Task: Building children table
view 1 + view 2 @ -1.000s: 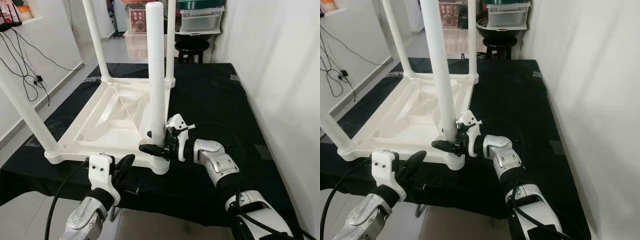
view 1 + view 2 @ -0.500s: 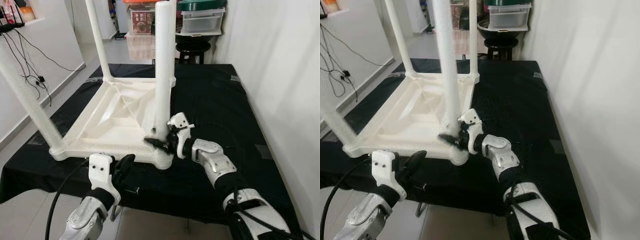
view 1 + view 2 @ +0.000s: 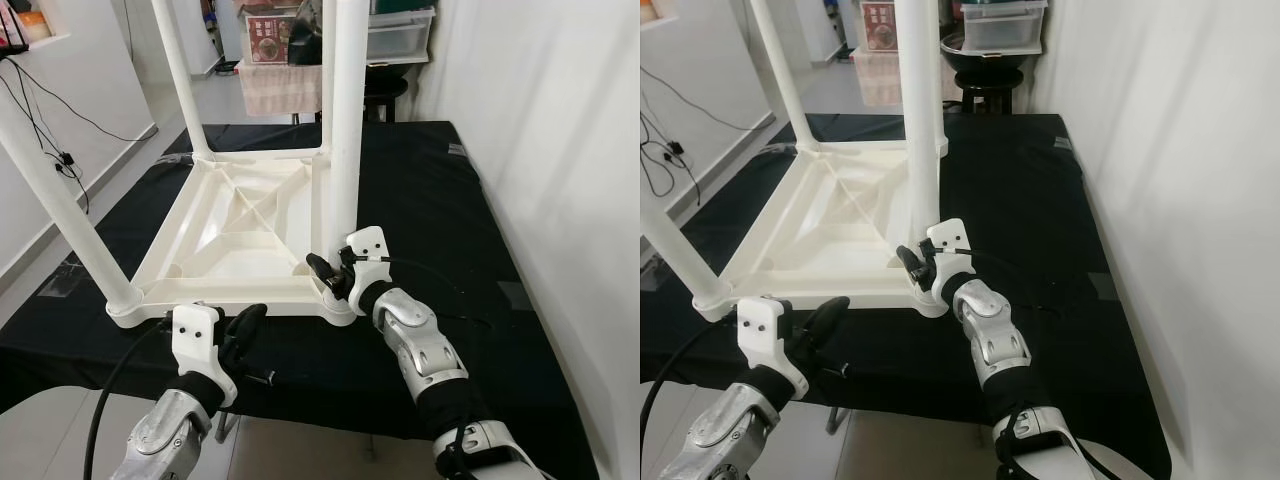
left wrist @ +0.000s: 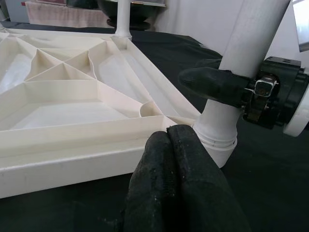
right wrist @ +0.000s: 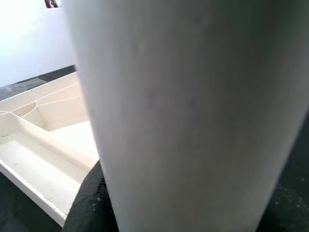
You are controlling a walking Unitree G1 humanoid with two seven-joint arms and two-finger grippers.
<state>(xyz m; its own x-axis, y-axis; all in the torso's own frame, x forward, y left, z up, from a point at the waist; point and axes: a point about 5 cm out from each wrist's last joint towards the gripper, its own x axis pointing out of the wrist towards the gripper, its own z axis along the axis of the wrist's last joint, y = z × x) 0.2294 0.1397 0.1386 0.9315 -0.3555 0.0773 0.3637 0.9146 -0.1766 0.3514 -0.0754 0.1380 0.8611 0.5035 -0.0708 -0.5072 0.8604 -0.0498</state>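
Observation:
A white plastic children's table lies upside down on a black-covered table, its legs pointing up. My right gripper is shut on the base of the near right leg, just above its socket at the corner. In the right wrist view that leg is pressed close to the camera. My left gripper hovers just in front of the tabletop's near edge, shut and holding nothing. In the left wrist view, the left gripper points at that edge, with the right gripper's finger round the leg.
Another leg stands at the near left corner, and one more at the far left. A white wall runs close along the right. A stool and storage boxes stand behind the table. Cables hang on the left wall.
The whole view has shifted. My right gripper keeps its hold at the leg's base, while its wrist has swung from the leg's right side round to the near side. The left gripper has hardly moved.

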